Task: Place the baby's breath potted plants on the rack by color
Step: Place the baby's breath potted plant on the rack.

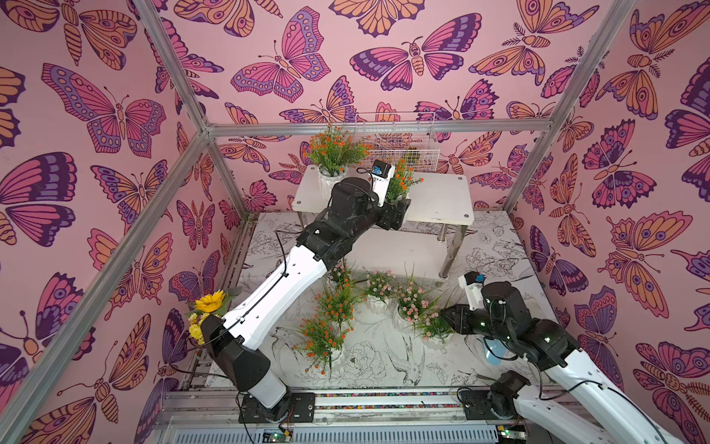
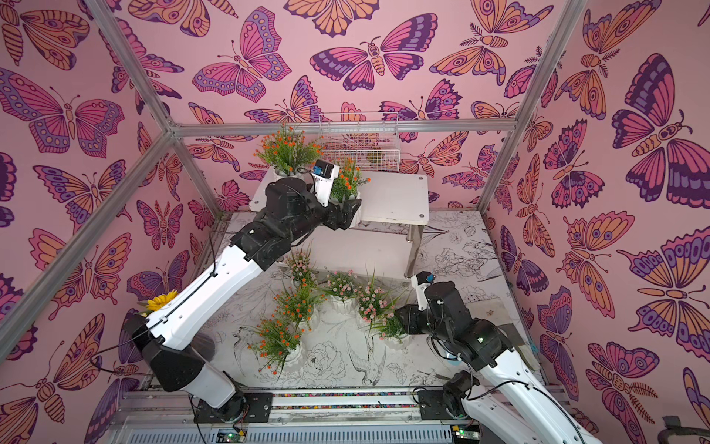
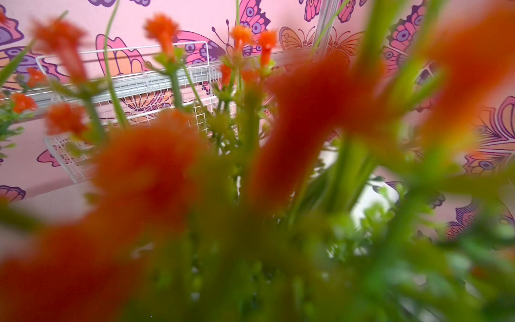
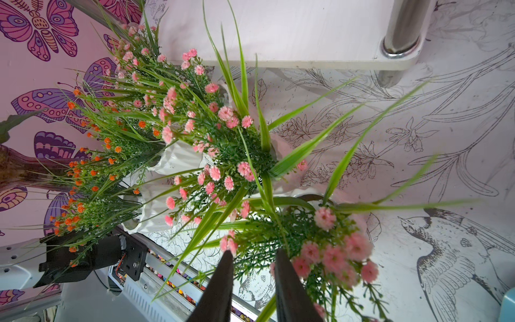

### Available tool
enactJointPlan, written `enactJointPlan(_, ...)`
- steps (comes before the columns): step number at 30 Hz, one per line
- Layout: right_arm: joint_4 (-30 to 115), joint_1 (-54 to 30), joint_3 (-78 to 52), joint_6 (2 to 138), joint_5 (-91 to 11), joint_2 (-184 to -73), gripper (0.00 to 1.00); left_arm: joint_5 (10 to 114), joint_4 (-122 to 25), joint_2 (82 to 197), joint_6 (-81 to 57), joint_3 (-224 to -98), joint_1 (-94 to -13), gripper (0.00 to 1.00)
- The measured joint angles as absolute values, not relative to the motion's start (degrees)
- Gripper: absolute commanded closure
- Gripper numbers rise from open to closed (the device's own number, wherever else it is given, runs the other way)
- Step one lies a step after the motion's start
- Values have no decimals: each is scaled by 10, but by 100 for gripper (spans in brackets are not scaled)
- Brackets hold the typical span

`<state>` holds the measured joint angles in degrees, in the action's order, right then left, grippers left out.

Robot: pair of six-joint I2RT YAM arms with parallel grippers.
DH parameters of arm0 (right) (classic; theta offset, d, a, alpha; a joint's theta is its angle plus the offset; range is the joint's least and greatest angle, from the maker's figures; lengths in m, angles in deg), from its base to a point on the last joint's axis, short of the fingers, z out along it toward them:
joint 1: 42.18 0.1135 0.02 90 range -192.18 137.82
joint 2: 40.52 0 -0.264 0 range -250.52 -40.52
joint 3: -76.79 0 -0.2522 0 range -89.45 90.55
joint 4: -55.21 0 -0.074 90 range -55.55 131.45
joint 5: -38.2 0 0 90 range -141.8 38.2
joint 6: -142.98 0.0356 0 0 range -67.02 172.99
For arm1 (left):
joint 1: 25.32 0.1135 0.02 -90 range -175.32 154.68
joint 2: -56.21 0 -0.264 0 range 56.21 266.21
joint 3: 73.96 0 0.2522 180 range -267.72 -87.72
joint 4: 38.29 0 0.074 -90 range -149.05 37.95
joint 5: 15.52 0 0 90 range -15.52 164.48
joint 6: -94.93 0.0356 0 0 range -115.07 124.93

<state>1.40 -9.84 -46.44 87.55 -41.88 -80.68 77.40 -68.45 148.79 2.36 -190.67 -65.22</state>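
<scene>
My right pincer is open at the floppy sprigs of a pink plant standing just in front of the rack, though its light, breakable pot would probably hold safer by the ribbed wall.

Sunflower bouquet front-L, white wire basket at back, butterfly wallpaper, bird-print tabletop.

left gripper tips hidden behind orange plant, flowers blurred
</scene>
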Motion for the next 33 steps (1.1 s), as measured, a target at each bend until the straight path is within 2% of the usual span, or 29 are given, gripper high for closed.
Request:
enactJointPlan(19, 15, -98, -472, 876, -419, -804, 72, 940, -654, 1594, 30, -2005, -651, 28)
enactJointPlan(33, 16, -99, -477, 877, -419, -802, 72, 1012, -638, 1628, 45, -2040, -651, 27)
